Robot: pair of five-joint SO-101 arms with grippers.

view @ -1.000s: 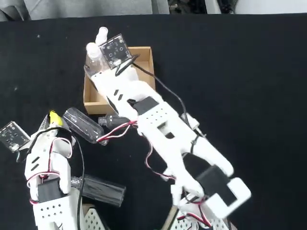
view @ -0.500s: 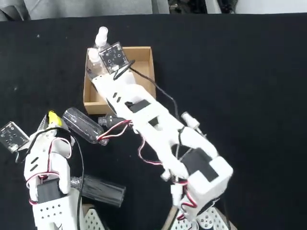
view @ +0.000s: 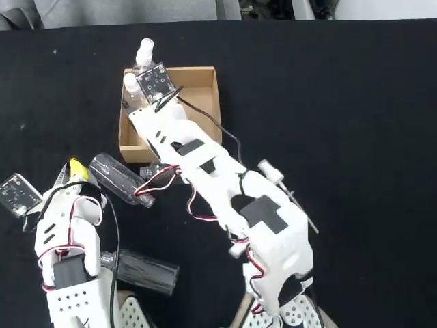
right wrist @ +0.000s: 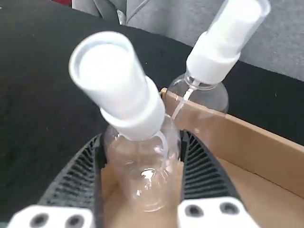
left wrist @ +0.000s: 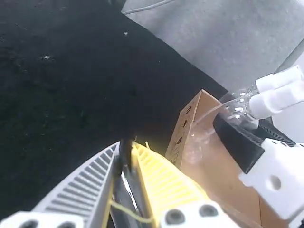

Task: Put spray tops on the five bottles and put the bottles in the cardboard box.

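Capped bottle (view: 131, 85) stands upright in the far-left corner of the cardboard box (view: 216, 102), pinched by the right claw (view: 136, 102). A second capped bottle (view: 145, 51) rises at the box's far edge; I cannot tell whether it is inside. A bare bottle (view: 121, 179) lies on the surface near the box's near-left corner, just beside the left claw (view: 74, 171), its long axis slanting away from that claw. A loose spray top (view: 268, 169) lies by the right arm.

From the left wrist, the left claw (left wrist: 126, 145) is pressed together on nothing, aimed toward the box (left wrist: 183, 130).

From the right wrist, both fingers (right wrist: 83, 175) flank the bottle (right wrist: 137, 161), its axis vertical above the box floor, so release probably needs only opening.
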